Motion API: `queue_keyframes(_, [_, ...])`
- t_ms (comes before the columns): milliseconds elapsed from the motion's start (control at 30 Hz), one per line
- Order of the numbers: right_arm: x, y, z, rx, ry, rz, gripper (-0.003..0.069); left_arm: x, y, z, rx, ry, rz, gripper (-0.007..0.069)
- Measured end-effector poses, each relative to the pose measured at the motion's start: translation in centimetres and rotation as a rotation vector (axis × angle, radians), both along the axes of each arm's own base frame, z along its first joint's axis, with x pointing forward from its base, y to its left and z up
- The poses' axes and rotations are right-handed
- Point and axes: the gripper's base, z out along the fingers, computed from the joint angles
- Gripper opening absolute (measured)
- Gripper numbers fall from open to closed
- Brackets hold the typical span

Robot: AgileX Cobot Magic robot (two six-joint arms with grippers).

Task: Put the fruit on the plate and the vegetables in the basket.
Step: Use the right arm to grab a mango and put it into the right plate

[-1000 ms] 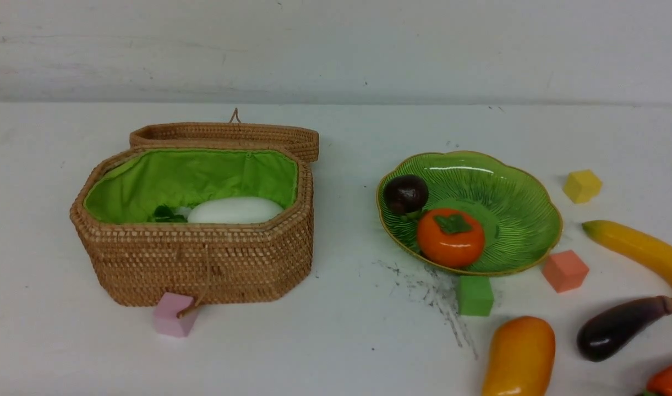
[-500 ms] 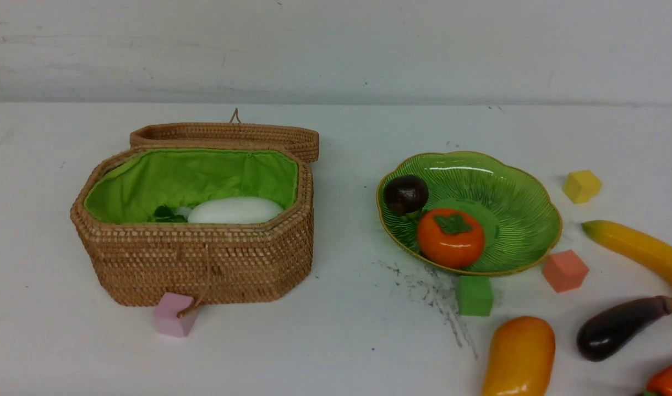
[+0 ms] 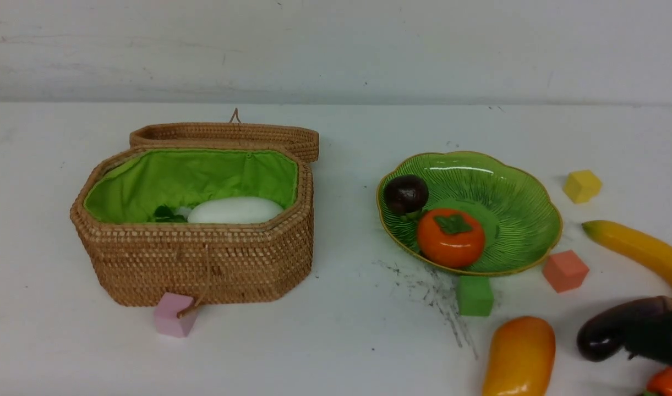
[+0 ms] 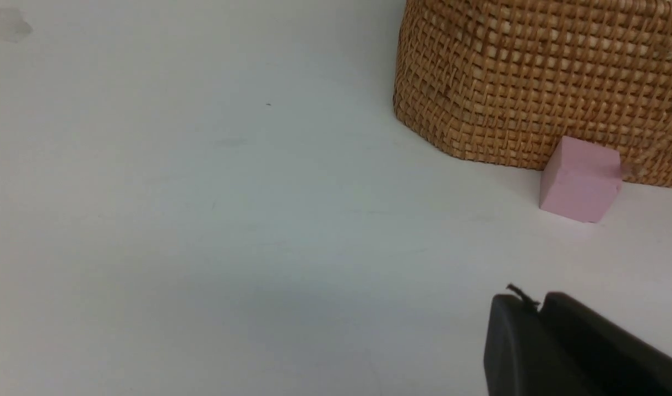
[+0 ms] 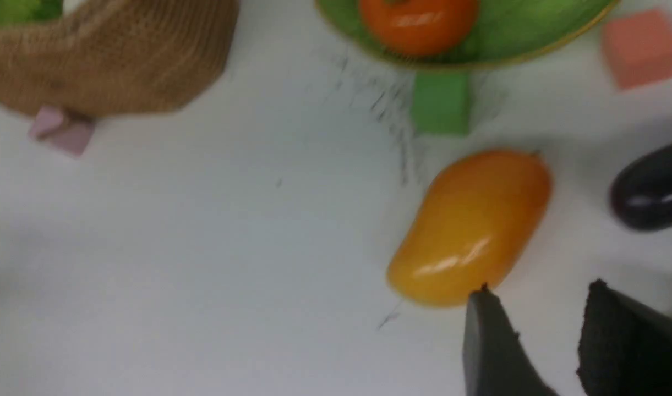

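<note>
The right end effector point(image 5: 539, 297) hangs empty with its fingers spread, well above the desk point(image 3: 341, 341) in the gap between the mango point(image 3: 518, 356) and the eggplant point(image 3: 611, 330). The wrist view is blurred, so its height above them is hard to judge. Both toys are glossy and rounded, so an off-centre closing could squirt either one sideways, the eggplant toward the pepper point(image 3: 668, 380) at its 5 o'clock. The other risk is taking the wrong item to the wrong place. The mango and the banana point(image 3: 638, 250) belong on the plate point(image 3: 512, 170), while the eggplant and pepper belong in the basket point(image 3: 203, 264), which already holds the radish point(image 3: 234, 210). The persimmon point(image 3: 450, 237) and mangosteen point(image 3: 405, 193) crowd the plate's 7 to 9 o'clock side, so a mango dropped there could knock them out. A green cube point(image 3: 474, 295) sits just beside the rim at 6 o'clock, where a low approach could clip it. The left end effector point(image 4: 525, 302), pressed together, idles near the basket's pink cube point(image 4: 580, 179).
</note>
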Motion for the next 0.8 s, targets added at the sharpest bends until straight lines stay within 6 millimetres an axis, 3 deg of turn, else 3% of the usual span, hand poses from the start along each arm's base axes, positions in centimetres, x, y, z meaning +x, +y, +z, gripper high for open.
queue_keyframes(67, [1.3,0.9,-1.8,0.020,0.158,0.054,0.0345,0.0,0.0,0.0,0.000,0.000,0.000,0.0054])
queue_keyframes(100, [1.2,0.9,-1.8,0.020,0.161,0.058,0.0345,0.0,0.0,0.0,0.000,0.000,0.000,0.0054])
queue_keyframes(133, [1.8,1.3,-2.7,0.016,0.233,0.083,0.0397,0.0,0.0,0.0,0.000,0.000,0.000,0.0055])
queue_keyframes(433, [3.8,3.7,-5.3,0.000,0.365,0.091,0.0669,0.0,0.0,0.0,0.001,0.000,0.000,0.0070])
queue_keyframes(567, [4.7,4.2,-6.1,-0.052,0.423,0.051,0.0678,0.0,0.0,0.0,0.002,0.000,0.000,0.0071])
queue_keyframes(800, [8.6,4.3,-7.2,-0.046,0.472,-0.230,0.0650,0.0,0.0,0.0,0.003,0.000,0.000,0.0078])
